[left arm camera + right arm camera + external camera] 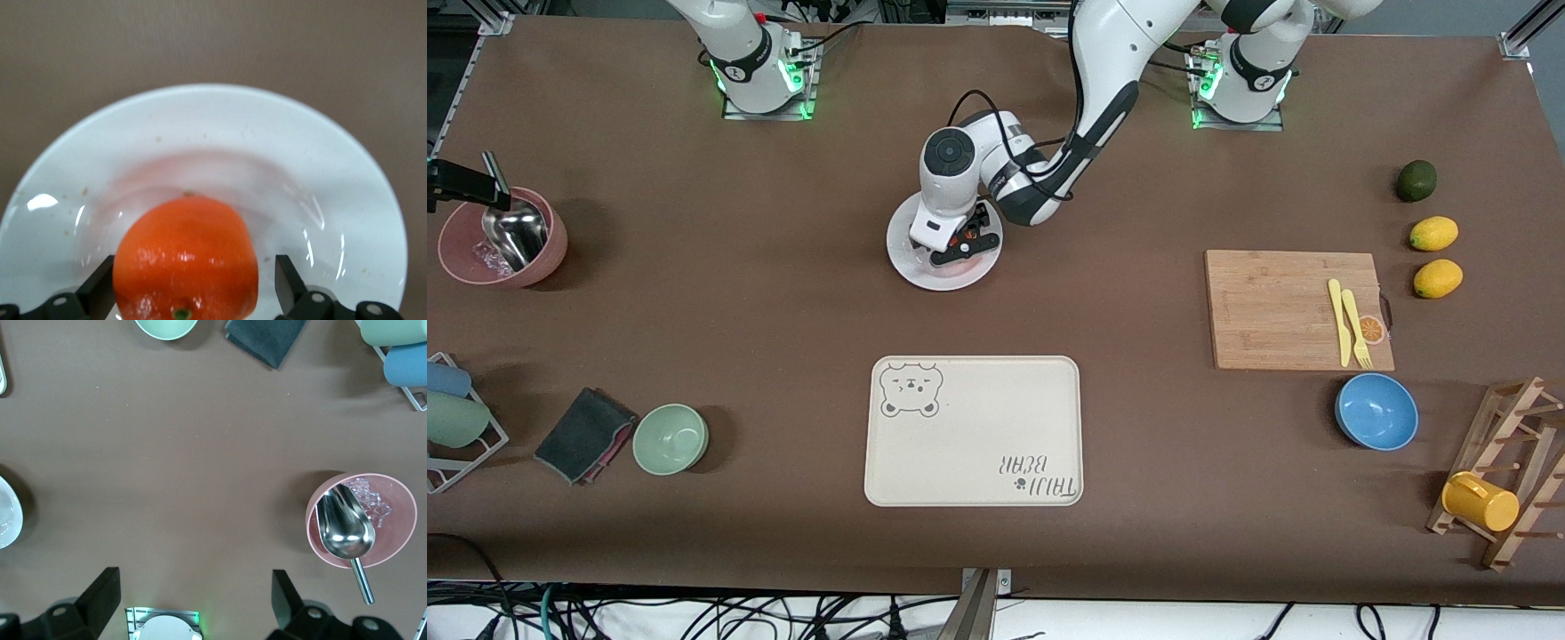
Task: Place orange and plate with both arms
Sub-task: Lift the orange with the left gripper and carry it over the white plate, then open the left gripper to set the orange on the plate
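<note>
Orange (185,257) sat on plate (347,200), left gripper (193,293) fingers spread, just clear of it. Right gripper (193,600) waited, fingers spread. Next: left retreats, plate stays.

Brown table (783,293), cables beneath (694,618)

The orange (185,257) sits on the plate (347,200), between the left gripper's (193,293) spread fingers (288,280), seemingly untouched by either.

Brown table (783,293). White plate (911,262) centre, toward 12 o'clock; bear tray (974,431) at 6; cutting board (1280,311), blue bowl (1376,411) toward 3; pink bowl (503,238), green bowl (671,438) toward 9.
</note>
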Motion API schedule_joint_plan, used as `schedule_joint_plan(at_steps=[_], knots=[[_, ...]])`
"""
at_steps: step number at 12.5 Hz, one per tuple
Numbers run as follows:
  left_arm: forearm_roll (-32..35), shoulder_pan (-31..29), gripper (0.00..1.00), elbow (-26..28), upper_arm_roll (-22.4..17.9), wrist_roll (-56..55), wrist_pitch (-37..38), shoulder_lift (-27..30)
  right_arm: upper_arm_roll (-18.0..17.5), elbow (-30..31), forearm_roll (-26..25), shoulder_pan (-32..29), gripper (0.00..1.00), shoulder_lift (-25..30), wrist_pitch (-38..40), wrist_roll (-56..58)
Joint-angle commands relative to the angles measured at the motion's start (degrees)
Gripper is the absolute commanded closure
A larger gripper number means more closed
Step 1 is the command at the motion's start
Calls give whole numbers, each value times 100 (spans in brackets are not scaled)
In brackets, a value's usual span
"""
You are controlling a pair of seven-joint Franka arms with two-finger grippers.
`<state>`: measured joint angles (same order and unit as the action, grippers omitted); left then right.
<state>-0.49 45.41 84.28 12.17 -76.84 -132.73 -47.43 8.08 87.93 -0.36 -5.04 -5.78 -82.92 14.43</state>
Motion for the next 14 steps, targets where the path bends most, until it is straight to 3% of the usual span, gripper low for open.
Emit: schedule_joint_plan(at_steps=[1,4,9,11,12,14], knots=[[58,-522,0,-61,39,-34,658,540,-8,-171,62,-41,0,-195,31,25],[23,-1321,0,-52,75,753,1555,1103,-43,-170,124,3,0,-485,-39,34],[-153,-3280,0,-44,75,2872,2101,1386,-78,-109,229,196,0,-591,-118,25],[-100,-4036,0,-52,75,4082,2120,1438,-87,-100,691,319,0,-792,-233,25],[-109,-4318,0,-52,75,4741,2137,1482,-87,-13,1017,372,0,-932,-424,86],[-100,-4749,0,-61,22,5710,2513,1596,-314,845,1256,372,0,-908,-1336,497]])
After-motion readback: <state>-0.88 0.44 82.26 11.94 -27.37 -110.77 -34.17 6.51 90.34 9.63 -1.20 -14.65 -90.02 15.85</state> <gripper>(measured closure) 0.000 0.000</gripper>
